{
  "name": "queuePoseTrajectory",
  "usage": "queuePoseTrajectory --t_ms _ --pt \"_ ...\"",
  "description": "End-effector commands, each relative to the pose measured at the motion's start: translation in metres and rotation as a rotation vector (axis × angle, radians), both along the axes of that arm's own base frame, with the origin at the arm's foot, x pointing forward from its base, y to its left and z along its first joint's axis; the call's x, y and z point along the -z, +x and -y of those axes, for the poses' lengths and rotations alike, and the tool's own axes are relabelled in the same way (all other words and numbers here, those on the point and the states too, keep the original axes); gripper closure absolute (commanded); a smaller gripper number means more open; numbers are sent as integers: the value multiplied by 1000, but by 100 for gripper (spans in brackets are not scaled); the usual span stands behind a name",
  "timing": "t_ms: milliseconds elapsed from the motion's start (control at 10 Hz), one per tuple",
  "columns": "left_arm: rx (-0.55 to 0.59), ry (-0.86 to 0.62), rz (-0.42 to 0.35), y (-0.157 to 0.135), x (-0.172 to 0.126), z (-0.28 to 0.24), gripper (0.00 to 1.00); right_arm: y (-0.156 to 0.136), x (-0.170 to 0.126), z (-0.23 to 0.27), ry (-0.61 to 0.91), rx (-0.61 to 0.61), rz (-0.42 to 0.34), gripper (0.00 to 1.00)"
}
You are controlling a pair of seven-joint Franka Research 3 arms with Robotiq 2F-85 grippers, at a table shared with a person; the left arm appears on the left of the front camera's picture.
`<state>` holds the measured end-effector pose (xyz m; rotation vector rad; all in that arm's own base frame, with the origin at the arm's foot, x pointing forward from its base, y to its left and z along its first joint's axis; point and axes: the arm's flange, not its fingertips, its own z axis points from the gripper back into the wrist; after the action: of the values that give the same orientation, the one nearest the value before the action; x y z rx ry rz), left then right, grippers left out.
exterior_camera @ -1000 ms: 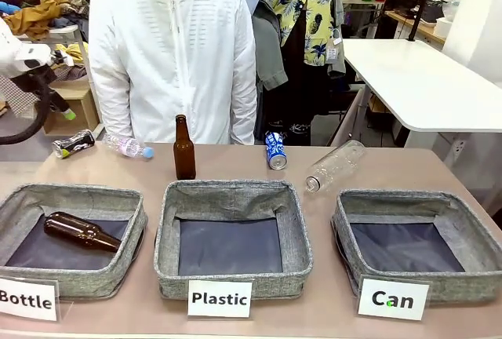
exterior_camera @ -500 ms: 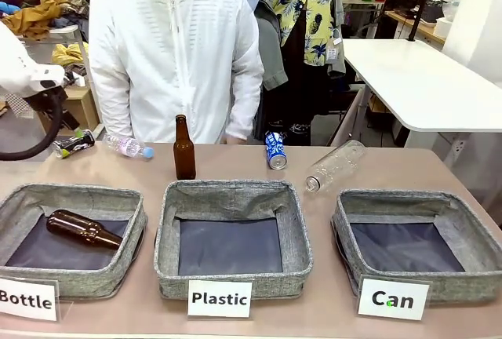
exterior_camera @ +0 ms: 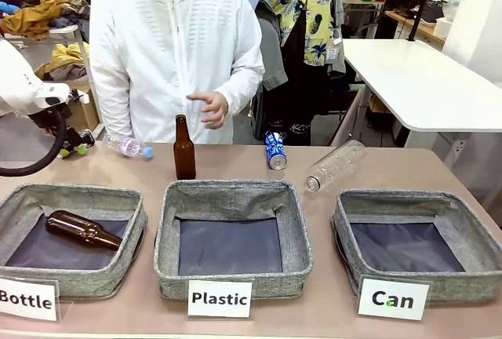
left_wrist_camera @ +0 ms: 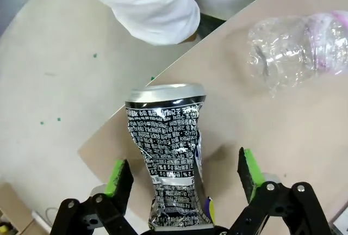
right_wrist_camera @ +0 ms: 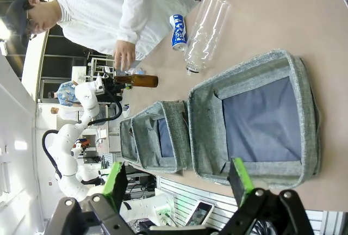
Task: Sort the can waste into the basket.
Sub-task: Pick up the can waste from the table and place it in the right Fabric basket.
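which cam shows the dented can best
Left wrist view: the dented can sits close up between the left gripper's open jaws, crushed waist and print clear. In the front view the gripper hides most of it. In the right wrist view it's too small to tell.

Robot exterior: white arm, black hands.
Left arm (exterior_camera: 17,80), frame left: white shell, black looped cable (exterior_camera: 49,151). Left hand (left_wrist_camera: 184,171), right hand (right_wrist_camera: 177,176): black links, green pads, silver screws.

The dented can (left_wrist_camera: 168,164) is black with dense white print and a silver top; the other can (exterior_camera: 275,151) is blue with white lettering; the basket (exterior_camera: 463,286) is grey with dark lining, its card (exterior_camera: 392,299) white with black letters
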<state>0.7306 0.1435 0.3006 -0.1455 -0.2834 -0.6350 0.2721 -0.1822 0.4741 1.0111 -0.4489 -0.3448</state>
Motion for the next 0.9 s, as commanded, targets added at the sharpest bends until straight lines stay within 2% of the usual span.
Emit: queuePoseTrajectory --t_ms 0,100,200,400,500,600,800 --pt "-6 28 32 -10 -7 2 46 2 -1 1 8 -8 33 0" --pt "-6 29 21 -10 -6 2 60 2 -1 1 8 -8 33 0" --pt "-3 38 17 -11 -5 3 100 2 -1 1 8 -8 33 0" --pt "-5 53 6 -13 -4 3 100 2 -1 1 8 -8 33 0" --pt "-8 56 3 -13 -4 2 87 2 -1 1 8 -8 33 0" --pt "-15 57 5 -16 -8 0 96 2 -1 1 8 -8 33 0" --pt "-6 54 14 -36 -39 -12 100 2 -1 1 8 -8 33 0"
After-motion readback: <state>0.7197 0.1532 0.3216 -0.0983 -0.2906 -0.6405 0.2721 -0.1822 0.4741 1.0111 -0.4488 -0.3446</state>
